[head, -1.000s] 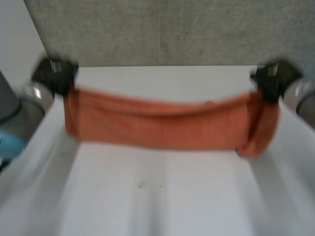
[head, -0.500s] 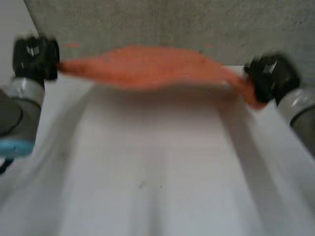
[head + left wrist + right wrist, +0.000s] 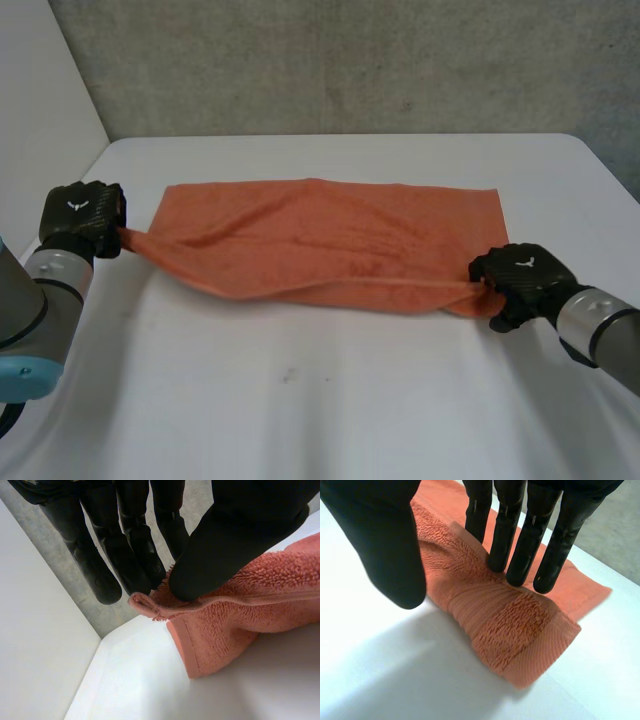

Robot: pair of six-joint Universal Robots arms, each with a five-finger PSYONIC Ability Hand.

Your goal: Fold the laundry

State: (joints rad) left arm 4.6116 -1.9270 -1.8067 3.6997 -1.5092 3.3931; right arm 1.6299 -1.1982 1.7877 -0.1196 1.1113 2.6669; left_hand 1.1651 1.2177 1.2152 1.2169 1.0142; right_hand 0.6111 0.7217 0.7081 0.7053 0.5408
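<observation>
An orange towel [image 3: 330,240] lies spread across the white table [image 3: 300,400], its near edge folded over and rumpled. My left hand [image 3: 80,215] is at the towel's near left corner, which is pulled out into a point. In the left wrist view the thumb [image 3: 235,540] pinches that towel corner [image 3: 150,605] against the fingers. My right hand [image 3: 520,280] rests at the near right corner. In the right wrist view its straight fingers [image 3: 520,535] touch the top of the bunched towel [image 3: 510,625], while the thumb [image 3: 380,540] stands apart, off the cloth.
A grey wall [image 3: 350,60] runs behind the table's far edge. A white panel [image 3: 40,110] stands at the left. Bare table lies in front of the towel and beyond its right end.
The towel was stretched in the air between both hands, swung away, and now lies on the table. Both hands came down and nearer. The right hand's thumb has come off the cloth.
</observation>
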